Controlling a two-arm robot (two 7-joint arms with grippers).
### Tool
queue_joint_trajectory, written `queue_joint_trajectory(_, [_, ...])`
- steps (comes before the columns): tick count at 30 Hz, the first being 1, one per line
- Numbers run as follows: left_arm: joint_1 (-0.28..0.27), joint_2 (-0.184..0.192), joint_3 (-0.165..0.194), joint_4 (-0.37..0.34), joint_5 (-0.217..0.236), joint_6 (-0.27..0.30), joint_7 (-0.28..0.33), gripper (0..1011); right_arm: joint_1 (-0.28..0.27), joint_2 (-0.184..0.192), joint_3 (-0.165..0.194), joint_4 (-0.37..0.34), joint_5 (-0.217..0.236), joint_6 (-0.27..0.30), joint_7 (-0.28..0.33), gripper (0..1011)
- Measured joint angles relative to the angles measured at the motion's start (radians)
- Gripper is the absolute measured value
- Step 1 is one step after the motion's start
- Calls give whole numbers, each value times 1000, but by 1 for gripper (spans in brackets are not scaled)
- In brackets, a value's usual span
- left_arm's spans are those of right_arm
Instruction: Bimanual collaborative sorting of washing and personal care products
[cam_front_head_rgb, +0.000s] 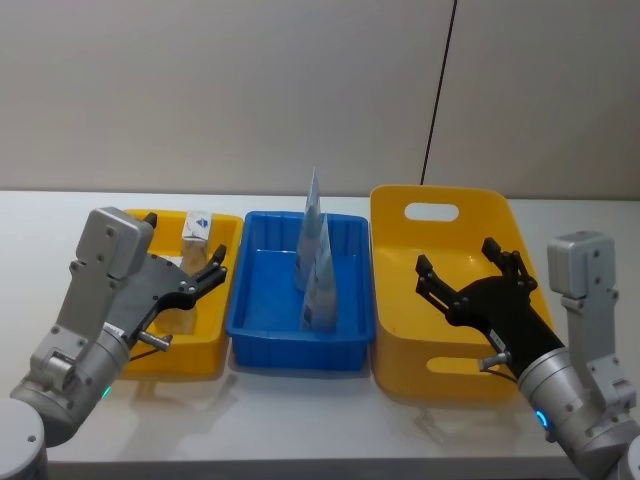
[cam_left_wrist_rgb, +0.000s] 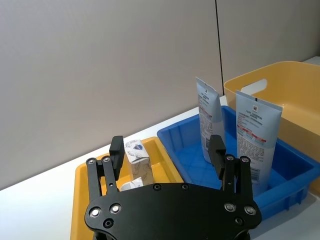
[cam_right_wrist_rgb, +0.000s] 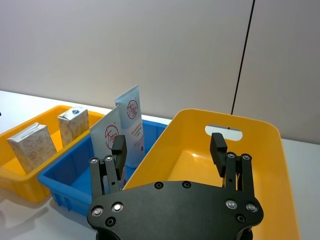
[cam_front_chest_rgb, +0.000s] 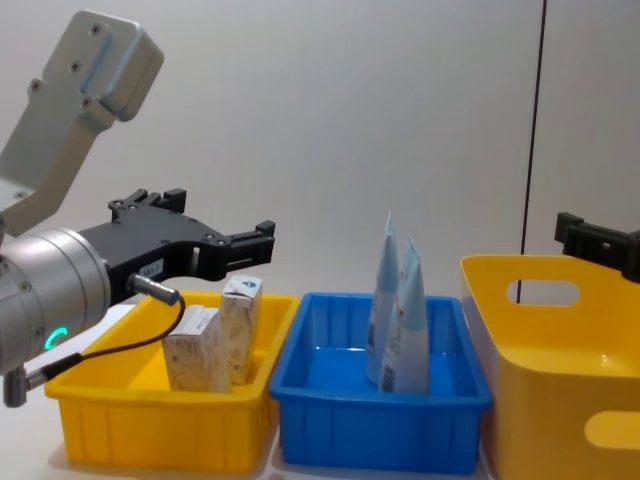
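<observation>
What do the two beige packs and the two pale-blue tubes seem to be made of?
The beige packs look like printed paperboard with a matte finish: crisp folded edges and a flat top. The tubes are probably soft plastic or laminate with a slight sheen: flat crimped top ends and printed faces.

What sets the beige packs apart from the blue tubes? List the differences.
Shape: the beige packs are boxy with flat tops; the blue tubes are flat and taper upward. Height: the tubes rise far above their tray's rim, the packs only a little. Place: the packs sit in the small yellow tray, the tubes in the blue tray. Shared: two of each, none held; left gripper and right gripper are open.
</observation>
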Motion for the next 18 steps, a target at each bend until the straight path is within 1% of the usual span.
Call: queue_joint_trajectory(18, [0, 0, 0, 0, 0, 0, 0, 1001, 0, 0, 0, 0, 0, 0, 0, 1002])
